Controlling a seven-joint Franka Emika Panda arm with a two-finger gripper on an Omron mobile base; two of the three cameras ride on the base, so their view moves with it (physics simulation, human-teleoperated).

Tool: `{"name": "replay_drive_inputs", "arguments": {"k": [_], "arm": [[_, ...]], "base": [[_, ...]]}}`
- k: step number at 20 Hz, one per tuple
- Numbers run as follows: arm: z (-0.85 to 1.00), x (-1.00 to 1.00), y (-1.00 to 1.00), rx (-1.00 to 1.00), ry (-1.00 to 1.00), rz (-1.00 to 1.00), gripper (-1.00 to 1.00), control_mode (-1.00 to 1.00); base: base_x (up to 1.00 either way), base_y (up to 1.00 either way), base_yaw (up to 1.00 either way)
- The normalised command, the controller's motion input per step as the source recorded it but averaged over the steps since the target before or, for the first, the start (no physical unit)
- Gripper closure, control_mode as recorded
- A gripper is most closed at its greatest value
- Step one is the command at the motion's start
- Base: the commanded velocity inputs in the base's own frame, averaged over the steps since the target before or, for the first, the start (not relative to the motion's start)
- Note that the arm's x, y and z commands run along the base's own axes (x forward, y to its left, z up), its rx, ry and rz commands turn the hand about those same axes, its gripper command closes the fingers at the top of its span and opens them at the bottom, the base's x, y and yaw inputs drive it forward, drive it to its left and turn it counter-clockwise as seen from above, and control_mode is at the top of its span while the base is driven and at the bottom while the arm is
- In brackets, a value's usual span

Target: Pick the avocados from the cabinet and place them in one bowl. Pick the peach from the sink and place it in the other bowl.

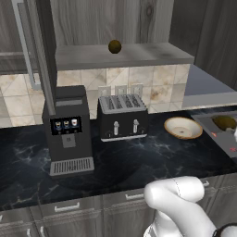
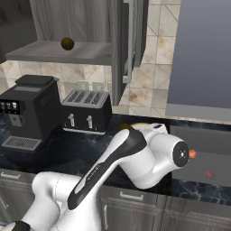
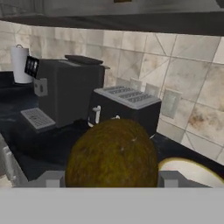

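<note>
Olive-brown avocado (image 3: 112,154) hides end effector (image 3: 112,180) tips.

Kitchen: dark marble surface (image 1: 139,162), toaster (image 1: 122,116), coffee machine (image 1: 68,129), tiled backsplash (image 1: 152,83), wall cabinet (image 1: 125,54) above, drawers (image 1: 65,210) below.

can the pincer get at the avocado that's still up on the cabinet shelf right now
Probably not yet: the pincer is shut on an avocado already. The shelf avocado lies at the shelf's open front, the cabinet door swung aside.
</note>
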Motion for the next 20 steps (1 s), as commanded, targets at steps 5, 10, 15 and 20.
{"name": "replay_drive_inputs", "arguments": {"k": [5, 10, 15, 20], "arm": [[-0.20, 0.37, -0.03, 0.00, 0.02, 0.03, 1.00, -1.00], [-0.19, 0.25, 0.00, 0.00, 0.13, 0.00, 1.00, -1.00], [-0.20, 0.26, 0.00, 0.00, 0.05, 0.00, 1.00, -1.00], [-0.15, 0.27, -0.01, 0.00, 0.00, 0.00, 1.00, -1.00]], "base": [[0.00, 0.00, 0.00], [0.00, 0.00, 0.00], [0.00, 0.00, 0.00], [0.00, 0.00, 0.00]]}}
